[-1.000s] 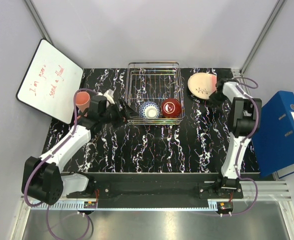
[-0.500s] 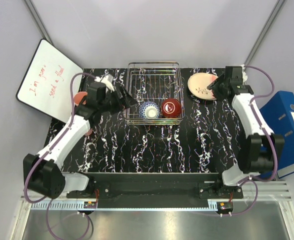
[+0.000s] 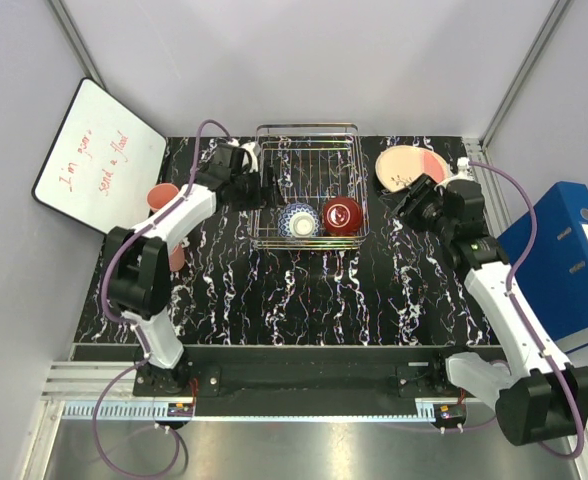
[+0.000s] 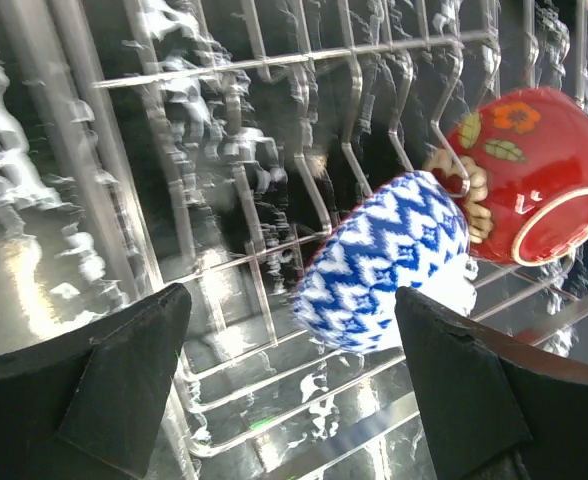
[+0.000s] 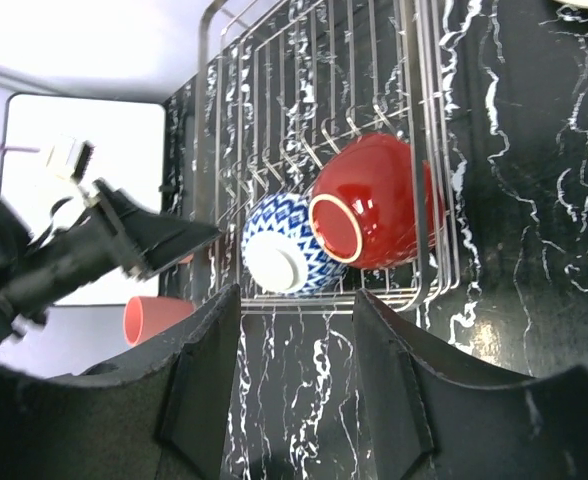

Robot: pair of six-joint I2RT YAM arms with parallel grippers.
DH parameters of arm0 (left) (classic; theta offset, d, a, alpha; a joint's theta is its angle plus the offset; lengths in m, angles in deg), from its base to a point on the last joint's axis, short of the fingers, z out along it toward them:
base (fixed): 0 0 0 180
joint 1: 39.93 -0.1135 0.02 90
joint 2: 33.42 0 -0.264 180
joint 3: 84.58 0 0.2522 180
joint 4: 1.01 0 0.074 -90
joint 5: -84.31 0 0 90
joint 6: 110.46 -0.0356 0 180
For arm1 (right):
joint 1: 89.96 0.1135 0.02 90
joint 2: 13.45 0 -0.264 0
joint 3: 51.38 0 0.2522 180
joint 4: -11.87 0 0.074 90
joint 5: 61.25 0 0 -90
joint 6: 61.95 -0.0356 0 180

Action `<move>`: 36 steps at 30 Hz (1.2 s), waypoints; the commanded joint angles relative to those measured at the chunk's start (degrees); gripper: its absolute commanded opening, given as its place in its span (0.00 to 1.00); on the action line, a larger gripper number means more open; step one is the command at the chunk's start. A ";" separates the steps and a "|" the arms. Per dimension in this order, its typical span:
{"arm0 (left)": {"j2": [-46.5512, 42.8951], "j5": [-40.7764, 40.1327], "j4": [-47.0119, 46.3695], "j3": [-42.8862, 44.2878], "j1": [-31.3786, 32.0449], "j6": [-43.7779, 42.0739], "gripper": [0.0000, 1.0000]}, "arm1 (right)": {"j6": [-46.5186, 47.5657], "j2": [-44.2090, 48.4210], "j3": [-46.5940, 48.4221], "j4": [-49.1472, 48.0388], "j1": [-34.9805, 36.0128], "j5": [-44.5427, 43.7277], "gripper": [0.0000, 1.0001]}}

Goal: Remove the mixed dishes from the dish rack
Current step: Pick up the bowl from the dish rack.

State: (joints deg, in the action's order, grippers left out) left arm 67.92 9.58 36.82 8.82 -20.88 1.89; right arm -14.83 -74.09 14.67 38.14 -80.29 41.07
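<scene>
The dish rack (image 3: 308, 129) stands at the back middle, holding a blue-white patterned bowl (image 3: 300, 220) and a glossy red bowl (image 3: 342, 215) side by side at its front. My left gripper (image 3: 265, 188) is open at the rack's left side; in its wrist view the patterned bowl (image 4: 384, 262) lies just ahead of the jaws, touching the red bowl (image 4: 534, 175). My right gripper (image 3: 406, 204) is open and holds nothing, right of the rack. A pink-edged cream plate (image 3: 406, 168) lies behind it. A salmon-pink cup (image 3: 161, 198) rests on its side at the left.
A whiteboard (image 3: 99, 160) leans at the back left. A blue binder (image 3: 564, 262) stands off the table's right edge. In the right wrist view the rack (image 5: 214, 60), both bowls and the pink cup (image 5: 154, 315) show beyond the fingers (image 5: 209, 380).
My right gripper has opened, left the plate on the table and swung toward the rack. My left arm has shifted a little toward the back at the rack's left side.
</scene>
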 commanded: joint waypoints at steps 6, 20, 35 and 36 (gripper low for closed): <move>3.08 9.07 -3.15 2.81 -0.42 -2.31 0.90 | -0.19 3.43 -4.04 -5.65 0.70 3.85 0.56; 3.86 14.79 -4.13 0.78 0.29 -2.49 0.89 | -2.57 2.55 -7.20 -8.73 0.96 5.17 0.57; 14.94 25.23 -0.87 7.46 0.29 -3.01 0.89 | -2.13 4.22 -7.03 -8.21 1.05 5.44 0.56; 15.46 25.95 -0.96 7.38 0.29 -2.84 0.86 | -2.13 4.13 -7.03 -8.21 1.05 5.35 0.57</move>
State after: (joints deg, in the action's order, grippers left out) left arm 80.38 32.22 34.59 14.53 -20.27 0.49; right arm -16.97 -71.23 7.46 32.28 -79.79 45.17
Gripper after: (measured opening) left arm 0.890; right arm 0.567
